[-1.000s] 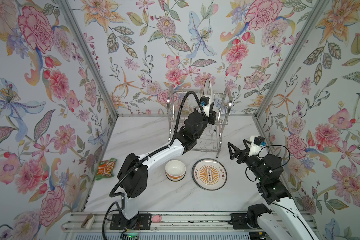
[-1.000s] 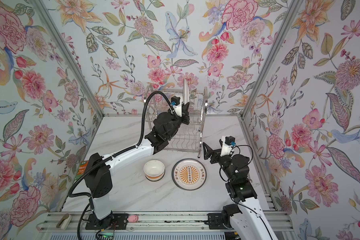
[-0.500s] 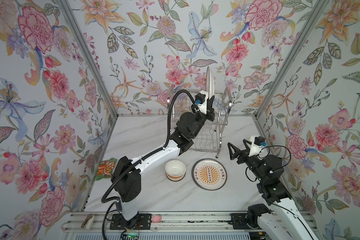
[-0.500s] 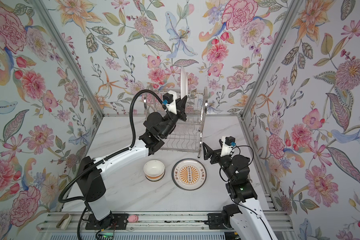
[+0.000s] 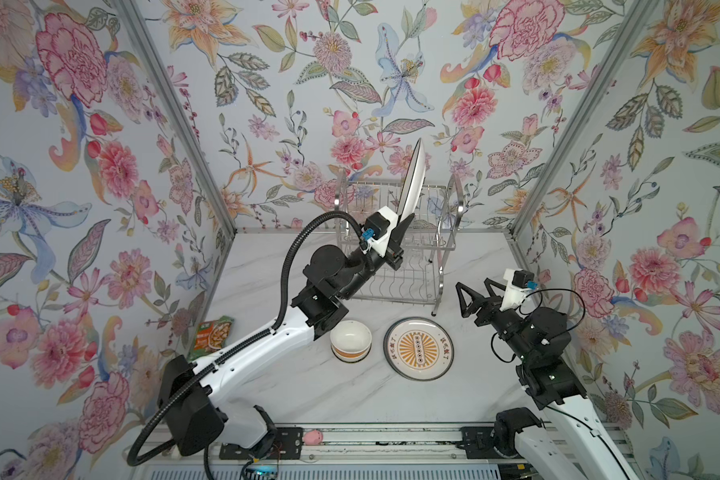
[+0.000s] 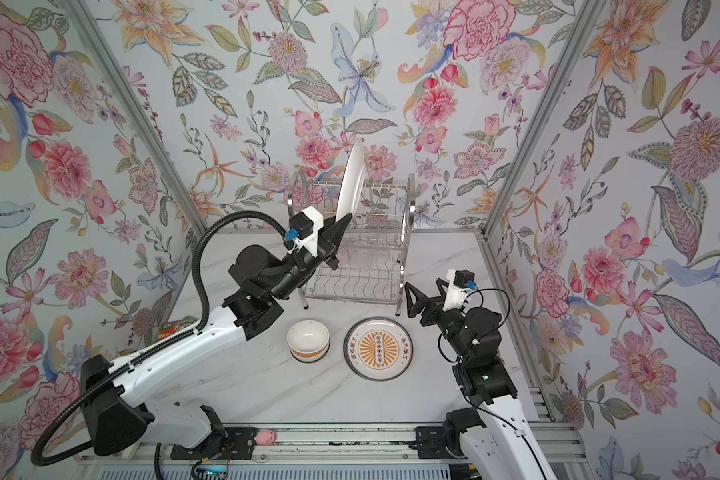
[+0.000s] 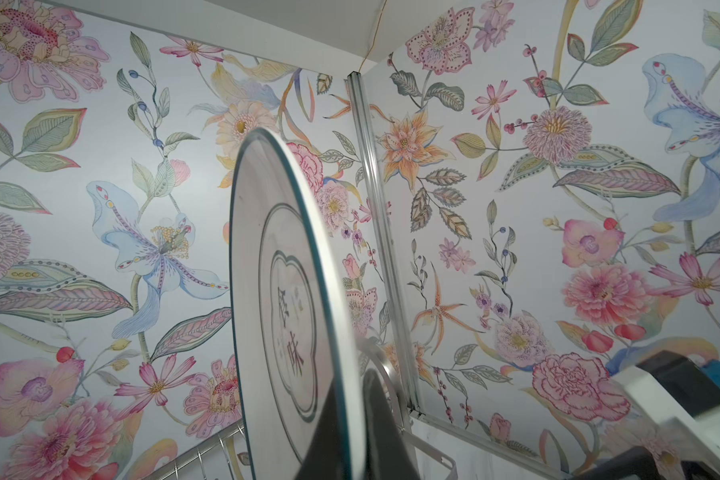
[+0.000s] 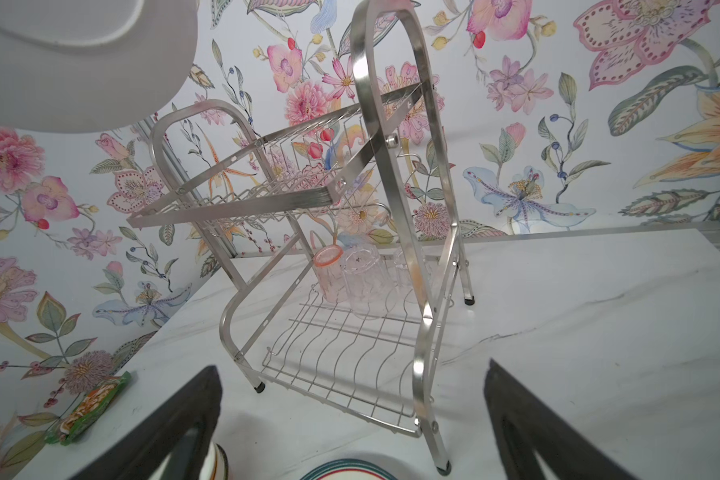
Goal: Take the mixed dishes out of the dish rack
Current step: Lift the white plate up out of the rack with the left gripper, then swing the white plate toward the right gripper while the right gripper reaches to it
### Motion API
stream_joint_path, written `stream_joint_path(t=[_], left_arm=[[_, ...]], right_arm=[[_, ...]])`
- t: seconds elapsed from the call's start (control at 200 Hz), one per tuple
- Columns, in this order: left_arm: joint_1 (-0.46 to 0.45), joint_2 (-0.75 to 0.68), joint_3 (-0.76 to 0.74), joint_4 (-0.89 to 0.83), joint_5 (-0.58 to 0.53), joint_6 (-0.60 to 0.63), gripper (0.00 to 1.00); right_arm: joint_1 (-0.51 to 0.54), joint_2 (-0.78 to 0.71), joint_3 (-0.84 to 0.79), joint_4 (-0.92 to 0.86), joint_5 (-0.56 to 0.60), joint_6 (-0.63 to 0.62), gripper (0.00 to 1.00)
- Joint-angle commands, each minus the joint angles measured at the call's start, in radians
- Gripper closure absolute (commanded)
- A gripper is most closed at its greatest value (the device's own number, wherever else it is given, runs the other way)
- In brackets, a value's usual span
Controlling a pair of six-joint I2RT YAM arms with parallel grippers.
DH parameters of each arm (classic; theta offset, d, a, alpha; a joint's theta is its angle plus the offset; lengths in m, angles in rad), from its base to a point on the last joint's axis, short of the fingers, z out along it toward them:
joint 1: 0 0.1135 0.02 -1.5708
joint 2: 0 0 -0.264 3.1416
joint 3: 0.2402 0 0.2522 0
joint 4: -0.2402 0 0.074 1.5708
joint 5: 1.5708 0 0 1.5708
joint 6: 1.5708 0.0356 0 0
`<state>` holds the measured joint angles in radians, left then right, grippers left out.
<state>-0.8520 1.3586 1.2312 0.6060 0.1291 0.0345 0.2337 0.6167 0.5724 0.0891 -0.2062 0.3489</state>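
Left gripper point(image 5: 404, 223) pinches the lower rim of a plate point(image 5: 413, 178), holding it on edge above the rack point(image 5: 450, 199). Right gripper point(image 5: 474, 291), spread and empty, hangs near the rack. A bowl point(image 5: 350, 338) and sunburst plate point(image 5: 419, 348) lie on the table point(image 5: 308, 395) before it

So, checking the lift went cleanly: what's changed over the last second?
The left gripper, shut on the dark-rimmed plate, lifted it higher from the dish rack, tilting it. The right gripper stayed open; bowl and sunburst plate stayed on the table.
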Motion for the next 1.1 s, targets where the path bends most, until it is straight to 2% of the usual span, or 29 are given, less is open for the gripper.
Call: stream_joint_path(t=[0.0, 0.115, 0.24, 0.42, 0.681, 0.916, 1.096], left_arm=[[-0.017, -0.113, -0.074, -0.041, 0.063, 0.124, 1.0], [-0.041, -0.204, -0.145, -0.146, 0.053, 0.245, 1.0], [-0.08, -0.297, -0.241, -0.233, -0.007, 0.392, 1.0], [-0.095, -0.428, -0.384, -0.313, -0.106, 0.501, 1.0], [-0.153, -0.567, -0.583, -0.415, -0.269, 0.71, 1.0], [-0.166, -0.541, -0.705, -0.4, -0.342, 0.896, 1.0], [-0.177, -0.455, -0.716, -0.32, -0.323, 0.982, 1.0]], right_arm=[[-0.008, -0.008, 0.045, -0.06, -0.03, 0.074, 0.01], [-0.007, -0.023, 0.046, -0.072, -0.051, 0.128, 0.01], [-0.008, -0.019, 0.068, -0.11, -0.076, 0.173, 0.01], [-0.009, 0.011, 0.135, -0.203, -0.137, 0.221, 0.01], [-0.009, 0.023, 0.152, -0.219, -0.203, 0.326, 0.01], [0.014, 0.078, 0.173, -0.227, -0.285, 0.403, 0.07], [0.094, 0.114, 0.184, -0.283, -0.242, 0.381, 0.09]])
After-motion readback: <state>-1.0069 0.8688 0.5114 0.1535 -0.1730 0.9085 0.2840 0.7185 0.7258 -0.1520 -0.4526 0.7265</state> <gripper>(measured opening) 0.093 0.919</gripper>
